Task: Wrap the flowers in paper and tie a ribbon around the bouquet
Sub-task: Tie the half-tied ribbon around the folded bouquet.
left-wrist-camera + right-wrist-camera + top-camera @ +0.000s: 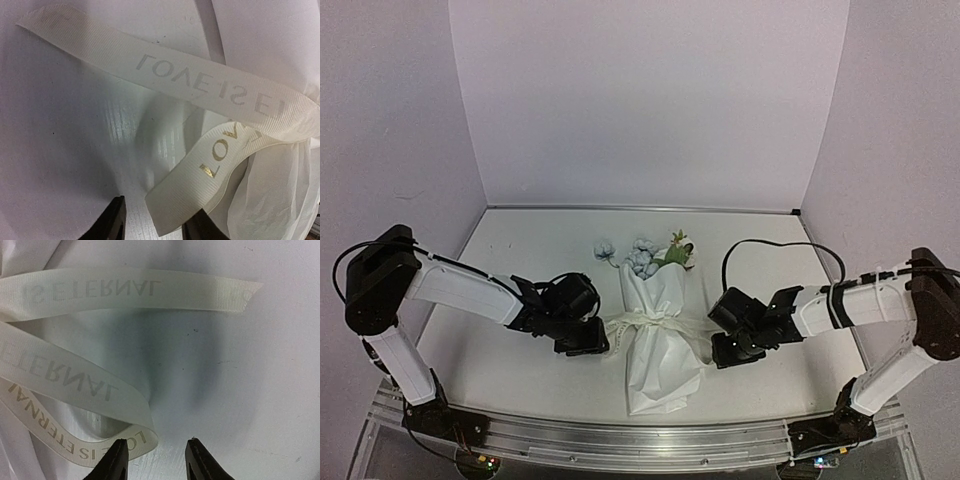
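The bouquet (658, 330) lies in the middle of the table, a white paper (660, 360) cone with the flowers (642, 258) at its far end. The cream ribbon (655, 323) is cinched round its middle. My left gripper (598, 343) sits just left of the knot and is open. In its wrist view a lettered ribbon (200, 82) tail crosses above, and a folded ribbon loop (175, 200) lies over the gap of the left gripper (155, 226) beside the paper (280, 200). My right gripper (720, 352) is open right of the knot. A ribbon (75, 385) loop curls by the left fingertip (112, 462) of the right gripper (156, 460).
The white table (520, 370) is closed in by pale walls on three sides. An aluminium rail (640, 445) runs along the near edge. A black cable (780, 243) arches over the right arm.
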Controlling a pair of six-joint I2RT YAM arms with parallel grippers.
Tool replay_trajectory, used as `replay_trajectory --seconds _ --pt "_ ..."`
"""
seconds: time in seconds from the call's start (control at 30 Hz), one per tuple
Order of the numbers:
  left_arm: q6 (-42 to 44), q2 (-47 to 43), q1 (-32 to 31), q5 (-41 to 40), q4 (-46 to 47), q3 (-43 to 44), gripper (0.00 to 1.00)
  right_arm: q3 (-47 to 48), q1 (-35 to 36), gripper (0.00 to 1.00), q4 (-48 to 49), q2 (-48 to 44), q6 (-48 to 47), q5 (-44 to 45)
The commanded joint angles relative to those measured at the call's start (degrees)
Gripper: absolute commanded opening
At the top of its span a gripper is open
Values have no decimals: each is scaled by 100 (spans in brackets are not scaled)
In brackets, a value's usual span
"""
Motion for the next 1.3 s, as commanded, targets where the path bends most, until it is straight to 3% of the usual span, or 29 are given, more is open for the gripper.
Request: replay_trajectory --seconds 0.0,0.2,0.53,0.83,1.27 --pt "-45 71 -39 -326 -68 220 26 97 54 38 49 176 291 352" --pt "-16 11 -35 -531 -144 221 1 150 54 27 160 349 387 379" --pt "114 -130 66 -695 -271 188 0 261 55 0 360 465 452 404" --pt "694 -568 526 -933 -584 2 0 812 55 0 -1056 166 -316 1288" --pt "904 -913 1089 -893 -562 -372 0 962 -10 0 -1664 225 -681 1707"
